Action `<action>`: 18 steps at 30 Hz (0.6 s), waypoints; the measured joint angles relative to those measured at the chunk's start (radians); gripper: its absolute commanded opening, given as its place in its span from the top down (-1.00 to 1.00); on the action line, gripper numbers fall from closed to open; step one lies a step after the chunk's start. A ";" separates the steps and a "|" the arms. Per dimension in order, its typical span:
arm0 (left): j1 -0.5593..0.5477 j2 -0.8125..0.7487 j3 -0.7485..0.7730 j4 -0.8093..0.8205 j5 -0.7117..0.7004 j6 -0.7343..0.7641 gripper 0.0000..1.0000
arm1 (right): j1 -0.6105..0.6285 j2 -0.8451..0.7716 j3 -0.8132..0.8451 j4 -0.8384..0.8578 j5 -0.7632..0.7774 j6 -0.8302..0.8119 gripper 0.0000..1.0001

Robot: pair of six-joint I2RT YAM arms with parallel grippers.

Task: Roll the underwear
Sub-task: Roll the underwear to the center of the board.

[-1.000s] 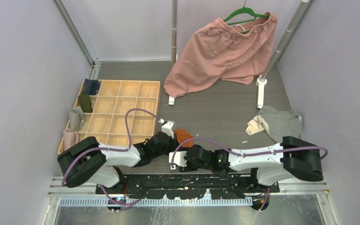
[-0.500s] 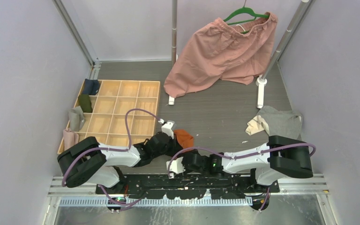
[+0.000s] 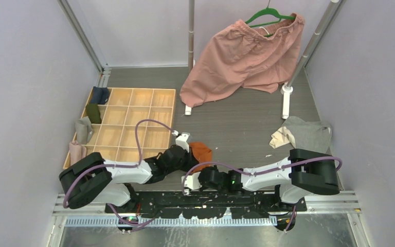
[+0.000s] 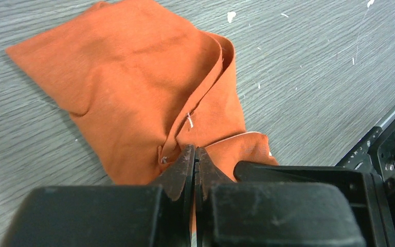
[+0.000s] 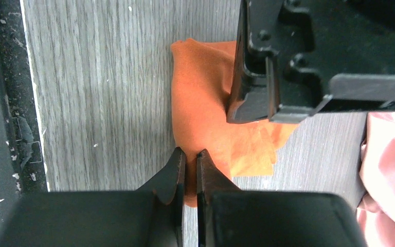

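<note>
From above, the rust-orange underwear (image 3: 201, 150) lies on the bench (image 3: 236, 118) right in front of the two arms, partly hidden under them. The left hand (image 3: 189, 154) comes to it from one side and the right hand (image 3: 199, 174) from the nearer side, so both are at this garment. The grey underwear (image 3: 308, 135) lies crumpled well apart, far out past the right arm, and neither hand is near it. In the left wrist view, the left hand (image 4: 194, 154) has its jaws fully together and pinches a fold of the orange cloth (image 4: 133, 87) at the tips. The garment spreads away ahead of the fingers and to their left, mostly flat, with one raised fold running forward from the pinch and a thin pale edge close to the tips. In the right wrist view, the right hand (image 5: 187, 157) has its jaws nearly together. They seem to hold the near edge of the same cloth (image 5: 200, 103), though only a narrow slit shows between them. The long axis of the garment runs straight ahead of these fingers, and the left hand sits on the cloth just ahead and to the right. I judge that the roll must go along this axis, with the right hand leading, because it holds the end.
</note>
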 measured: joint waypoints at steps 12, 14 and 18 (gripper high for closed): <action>0.001 -0.446 -0.019 -0.277 -0.191 -0.033 0.98 | -0.052 -0.014 0.014 0.026 -0.144 0.214 0.98; 0.002 -0.521 -0.035 -0.323 -0.220 -0.044 0.98 | -0.074 -0.014 0.016 0.042 -0.192 0.257 0.98; 0.003 -0.645 -0.075 -0.420 -0.263 -0.058 0.99 | -0.140 -0.014 0.024 0.065 -0.325 0.354 0.97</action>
